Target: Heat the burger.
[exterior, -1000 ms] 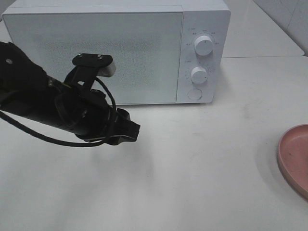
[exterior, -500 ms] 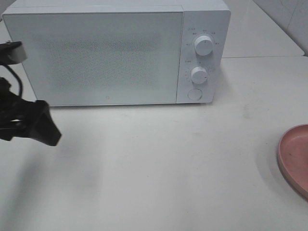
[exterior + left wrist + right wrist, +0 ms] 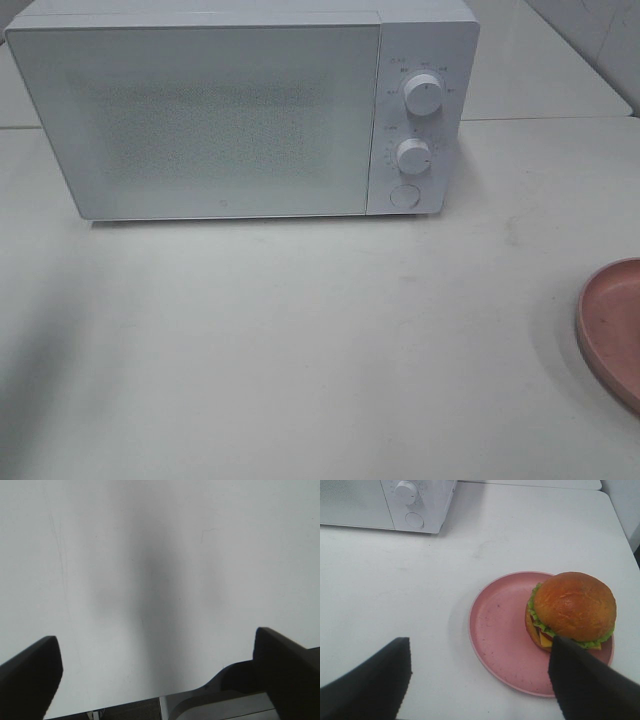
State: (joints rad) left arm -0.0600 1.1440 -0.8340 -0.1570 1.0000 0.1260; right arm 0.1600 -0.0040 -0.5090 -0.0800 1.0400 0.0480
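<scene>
Exterior high view: one white microwave stands at the back of the white table, door closed. Its control panel carries two round knobs, an upper knob and a lower knob, with one round button beneath them. One pink plate shows only in part at the table's right edge. Neither arm appears in this view.

Right wrist view: the right gripper hangs above the table with its two dark fingers spread wide and nothing between them. One burger sits on the pink plate, on the half of the plate farther from the microwave. The burger lies just ahead of the gripper, close to one finger and outside the gap between the two. It shows a glossy brown bun, green lettuce, a red layer and a yellow cheese corner. The microwave stands well ahead of the gripper, well apart from the plate.

Left wrist view: the left gripper has its two dark fingers set wide apart and holds nothing. Only bare table with a soft shadow lies ahead of it. No task item is seen from this arm.

Count: one microwave, one plate, one burger, two knobs, one button.
</scene>
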